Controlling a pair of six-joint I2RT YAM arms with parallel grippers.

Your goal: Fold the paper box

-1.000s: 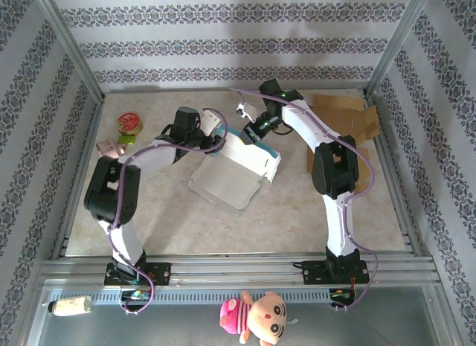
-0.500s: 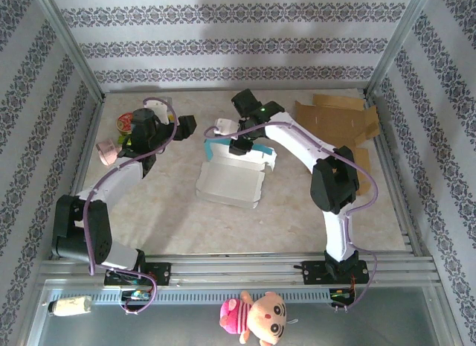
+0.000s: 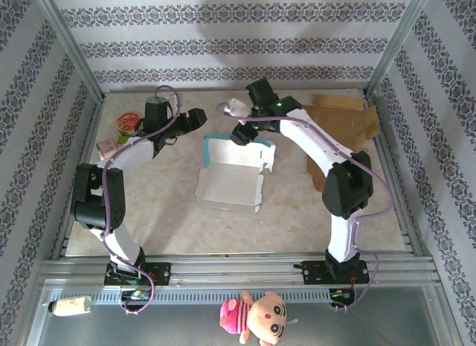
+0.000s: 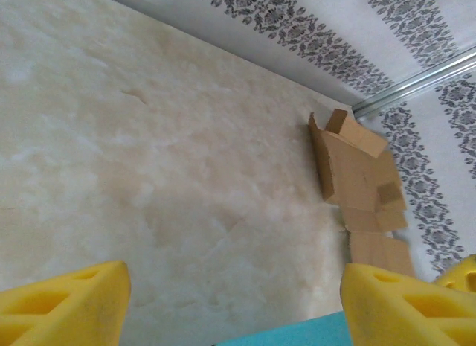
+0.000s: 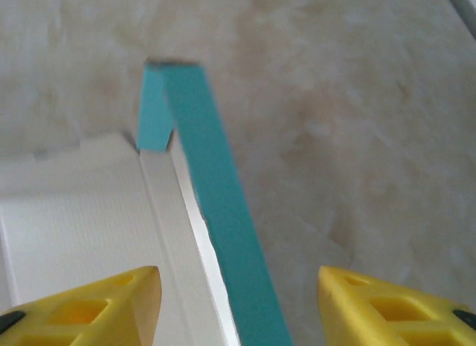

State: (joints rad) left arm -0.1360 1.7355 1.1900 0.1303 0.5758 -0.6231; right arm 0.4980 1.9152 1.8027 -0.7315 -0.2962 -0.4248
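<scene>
We are finding the box (image 3: 230, 184), smooth white card with teal outer faces, lying open in the middle of the marbled table (image 3: 297, 212), back flap standing upright. The right gripper (image 5: 238, 301) is gaping astride that teal flap without touching it. The left gripper (image 4: 234, 286) is gaping wide, holding nothing.

Box (image 3: 230, 184) on desk (image 3: 167, 216), teal flap (image 3: 223, 143) upright at far edge. Right hand (image 3: 245, 132) over flap; left hand (image 3: 195, 118) to its left, apart.

The left end effector (image 4: 234, 290) has released the paper box (image 3: 230, 184) and drawn back toward the counter's left edge. The box has settled flat, and the right end effector's (image 5: 238, 286) jaws have widened around its teal flap (image 5: 212, 197).
</scene>
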